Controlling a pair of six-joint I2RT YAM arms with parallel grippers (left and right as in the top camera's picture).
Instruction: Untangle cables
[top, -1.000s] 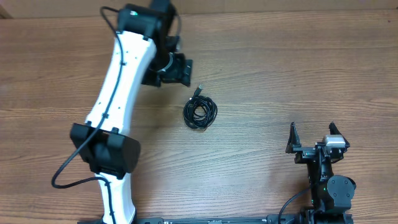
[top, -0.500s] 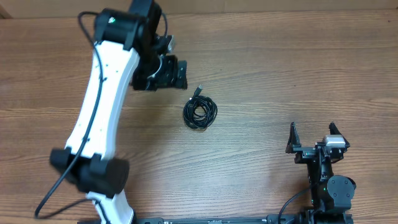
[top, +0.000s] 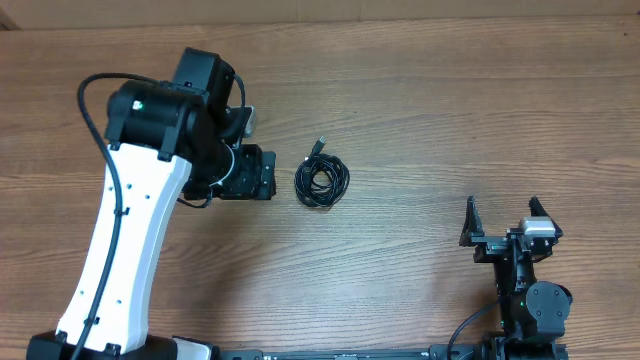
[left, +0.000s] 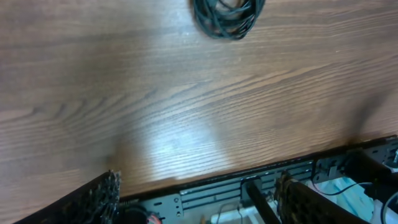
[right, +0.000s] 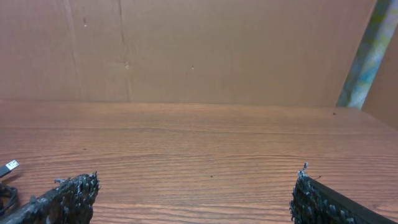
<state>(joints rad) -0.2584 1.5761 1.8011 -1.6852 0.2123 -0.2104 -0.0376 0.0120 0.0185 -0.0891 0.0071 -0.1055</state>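
Note:
The cables lie as one small black coil on the wooden table, a plug sticking out at its far side. My left gripper hovers just left of the coil, open and empty. In the left wrist view the cables sit at the top edge, well away from the left gripper. My right gripper rests near the front right, open, nothing between its fingers. The right wrist view shows the right gripper wide open and a plug at the far left edge.
A cardboard wall stands behind the table. A metal rail runs along the table's front edge, with wires below it. The left arm's white link reaches over the table's left side.
The left arm has swung from the back of the table towards the front and left, bringing its gripper higher, beside the coil. The cables and the right arm have not moved.

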